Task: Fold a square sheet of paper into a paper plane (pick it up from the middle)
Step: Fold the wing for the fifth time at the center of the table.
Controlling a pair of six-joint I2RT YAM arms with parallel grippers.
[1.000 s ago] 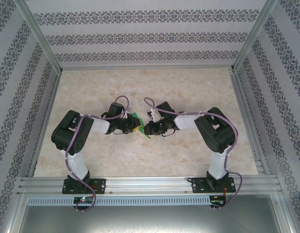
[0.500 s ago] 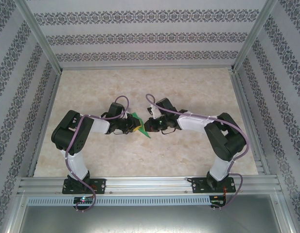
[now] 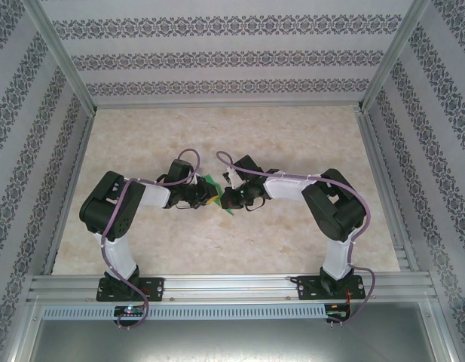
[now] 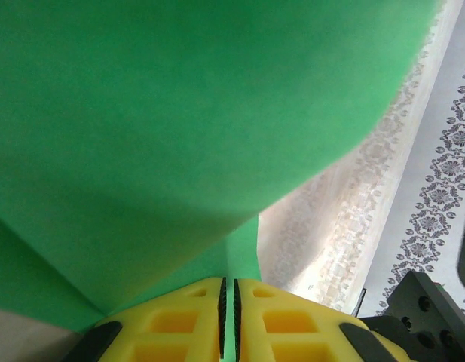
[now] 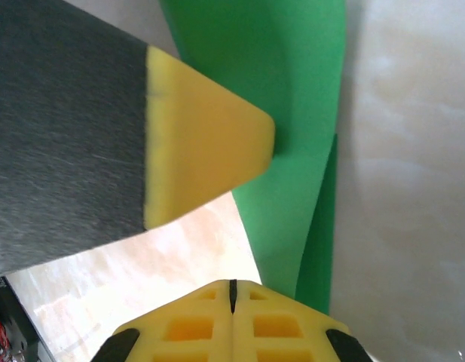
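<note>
While both grippers meet near the middle of the bench (image 3: pixel 292 136), we judge that the step in hand is a fold of the sheet of paper (image 4: pixel 179 113). The left gripper (image 4: pixel 228 302) is closed on the sheet: a thin green line runs between its two yellow fingers. The right gripper (image 5: pixel 232 290) is closed too, fingers pressed together, with the sheet just in front of its tips and a little to their right. Whether it nips an edge, we cannot tell.

To do this well, we think the left gripper should hold firmly without pulling, and the right one should press along the bend slowly, so that the edges meet before the crease becomes sharp. A quick push could tear such thin paper.

The sheet is plain bright green. In front of the left gripper it bows over as one big curved flap with a second layer beneath. In front of the right gripper a darker layer shows under the upper one, so it is partly folded and not yet a pointed plane.
</note>
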